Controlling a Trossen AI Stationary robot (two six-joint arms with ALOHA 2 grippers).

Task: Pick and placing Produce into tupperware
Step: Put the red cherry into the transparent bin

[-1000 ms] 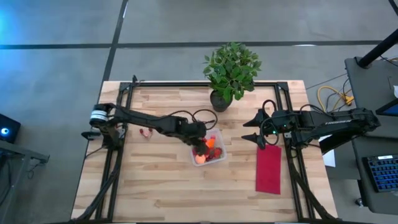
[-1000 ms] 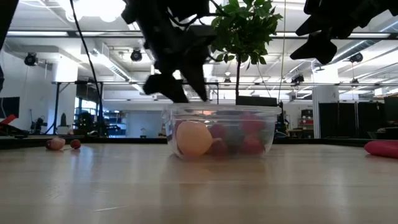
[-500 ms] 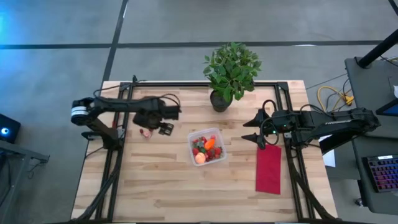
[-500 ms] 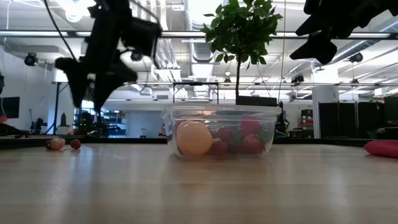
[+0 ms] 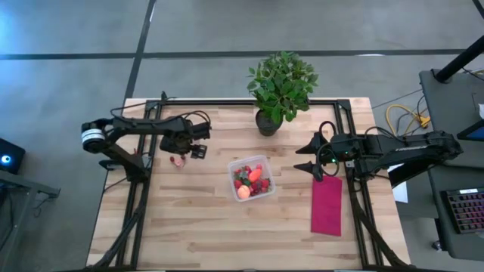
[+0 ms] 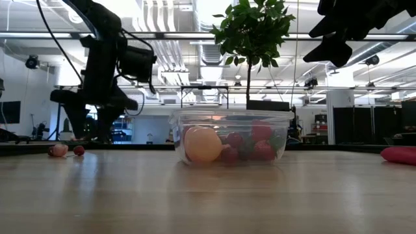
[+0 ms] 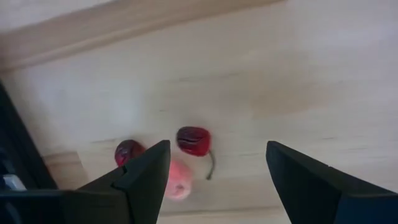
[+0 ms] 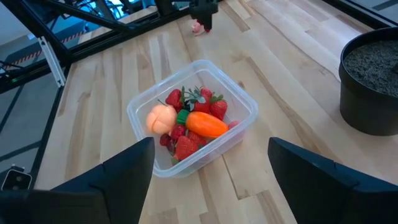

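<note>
Tupperware (image 5: 252,178) of produce, lower strawberries (image 8: 186,147) half-hidden beneath carrot (image 8: 206,123).

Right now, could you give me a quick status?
Left gripper open above loose produce. Right gripper open, waiting. Tupperware part-filled. Nothing blocking.

Bright overhead ceiling lights (image 6: 104,8) glaring in low view, arms silhouetted, left wrist view softly blurred, faint shadows

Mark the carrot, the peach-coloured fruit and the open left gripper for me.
carrot (image 8: 206,123): right wrist view, middle of its orange body, inside the tupperware (image 8: 142,103).
peach-coloured fruit (image 8: 161,117): right wrist view, centre of its rounded top.
left gripper (image 7: 217,168): left wrist view, midway between its fingertips, above loose red produce.
</note>
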